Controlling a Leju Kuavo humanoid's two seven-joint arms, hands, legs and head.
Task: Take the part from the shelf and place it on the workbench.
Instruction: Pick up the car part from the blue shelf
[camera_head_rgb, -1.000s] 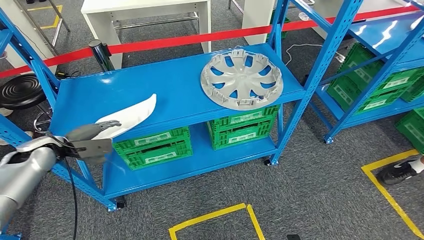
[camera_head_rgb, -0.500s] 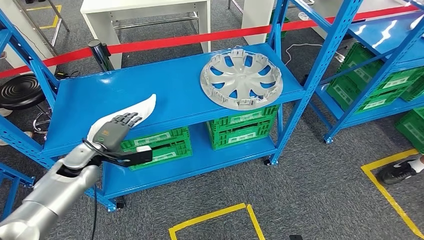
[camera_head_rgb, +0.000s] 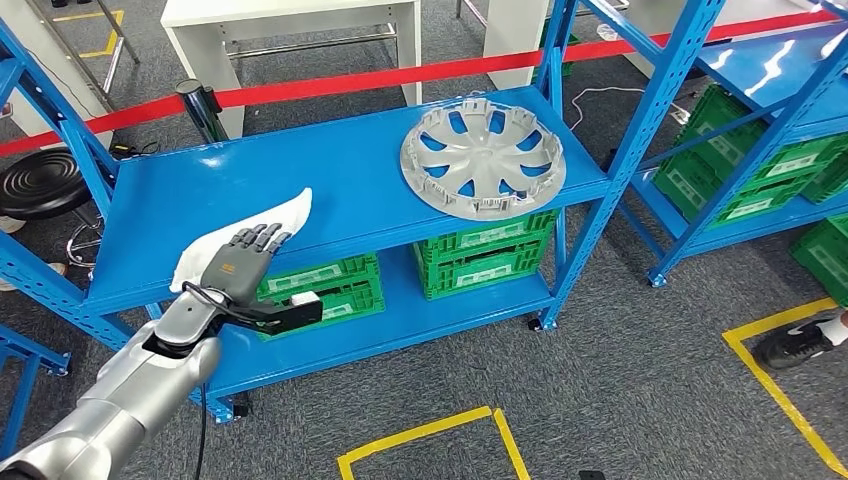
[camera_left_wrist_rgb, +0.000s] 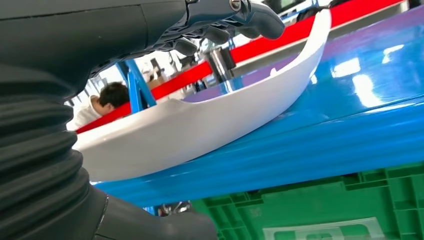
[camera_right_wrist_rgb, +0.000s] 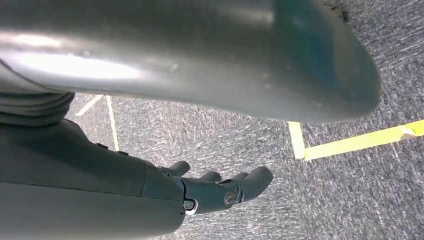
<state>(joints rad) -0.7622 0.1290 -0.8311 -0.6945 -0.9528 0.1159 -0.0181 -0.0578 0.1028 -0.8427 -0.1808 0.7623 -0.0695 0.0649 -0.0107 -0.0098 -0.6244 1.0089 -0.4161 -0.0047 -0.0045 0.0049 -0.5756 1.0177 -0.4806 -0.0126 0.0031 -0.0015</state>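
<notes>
The white part lay at the front edge of the blue shelf. The left hand hovered over it, fingers spread, holding nothing. A clumsy grab might have pushed it off.

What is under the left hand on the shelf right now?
The white curved part lies under the left hand, on the blue shelf. The fingers reach over its top; the thumb is below the shelf edge. Contact is hidden, so grip is unconfirmed.

Workshop or warehouse floor — blue steel shelving, green crates, yellow floor tape.
</notes>
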